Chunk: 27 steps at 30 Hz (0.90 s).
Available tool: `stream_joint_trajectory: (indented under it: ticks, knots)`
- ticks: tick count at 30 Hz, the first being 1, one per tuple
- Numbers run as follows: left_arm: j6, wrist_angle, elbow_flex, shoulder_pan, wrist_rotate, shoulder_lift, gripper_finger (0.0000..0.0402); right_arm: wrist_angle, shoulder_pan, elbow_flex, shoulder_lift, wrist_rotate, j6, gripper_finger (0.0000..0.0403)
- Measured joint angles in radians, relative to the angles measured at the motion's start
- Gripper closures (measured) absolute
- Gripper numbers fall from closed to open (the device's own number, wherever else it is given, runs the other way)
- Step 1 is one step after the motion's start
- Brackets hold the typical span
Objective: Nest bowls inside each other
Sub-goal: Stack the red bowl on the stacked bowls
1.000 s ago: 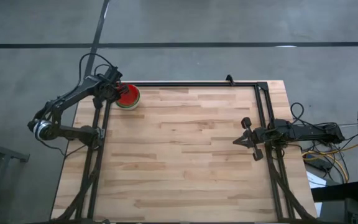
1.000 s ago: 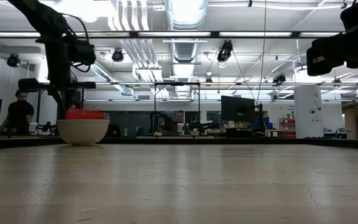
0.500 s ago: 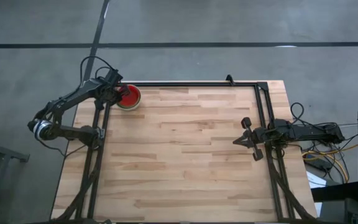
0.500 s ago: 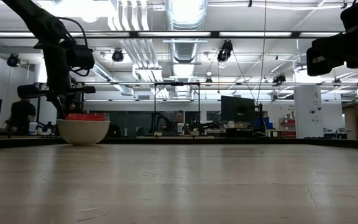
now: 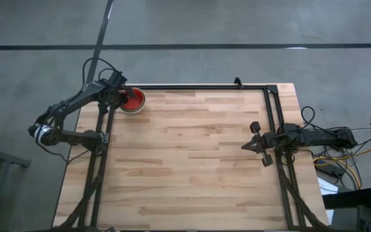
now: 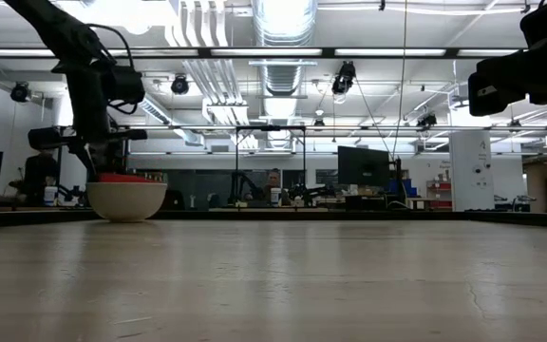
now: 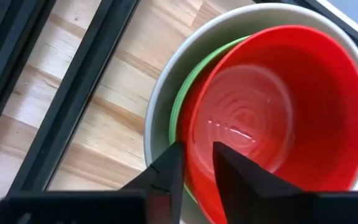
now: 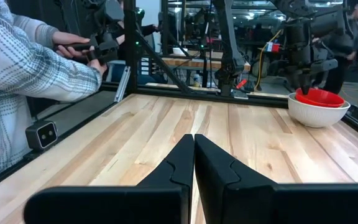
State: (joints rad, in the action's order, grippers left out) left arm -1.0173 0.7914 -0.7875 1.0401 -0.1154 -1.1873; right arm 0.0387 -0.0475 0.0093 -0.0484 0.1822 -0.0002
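The bowls stand nested at the table's far left corner: a grey-white bowl (image 7: pixel 157 106) on the wood, a green one (image 7: pixel 178 112) in it, and a red one (image 7: pixel 278 106) innermost. In the low view only the red rim (image 6: pixel 122 177) shows above the grey-white bowl (image 6: pixel 126 201). My left gripper (image 7: pixel 197 168) points steeply down at the stack, open. One finger stands inside the red bowl and one outside its rim, with a gap between them. My right gripper (image 8: pixel 194 143) waits shut and level at the table's right edge (image 5: pixel 257 145).
Black frame rails (image 5: pixel 198 87) run along the table's far, left and right sides, close beside the bowl stack (image 5: pixel 133 100). A person's plaid sleeve (image 8: pixel 23 68) shows beside the table in the right wrist view. Bare wood (image 5: pixel 192 154) spans the middle of the table.
My left gripper has opened and let go of the red bowl without leaving its place. The red bowl, which stood high above the grey-white rim, has sunk lower into the stack.
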Motion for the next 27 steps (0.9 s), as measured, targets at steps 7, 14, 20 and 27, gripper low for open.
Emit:
stream_joint_trajectory:
  ticks: [7,14,20,27]
  knots:
    - [0.001,0.001,-0.002,0.000,0.000,0.035,0.0271,0.000,0.000,0.000,0.000,0.000,0.000,0.0394]
    - [0.001,0.002,-0.002,0.000,0.000,0.073,0.0262,0.000,0.000,0.000,0.000,0.000,0.000,0.0394]
    - [0.001,0.012,-0.003,0.000,0.000,0.091,0.0262,0.000,0.000,0.000,0.000,0.000,0.000,0.0394]
    - [0.001,0.003,0.000,0.001,-0.001,0.091,0.0262,0.000,0.000,0.000,0.000,0.000,0.000,0.0394]
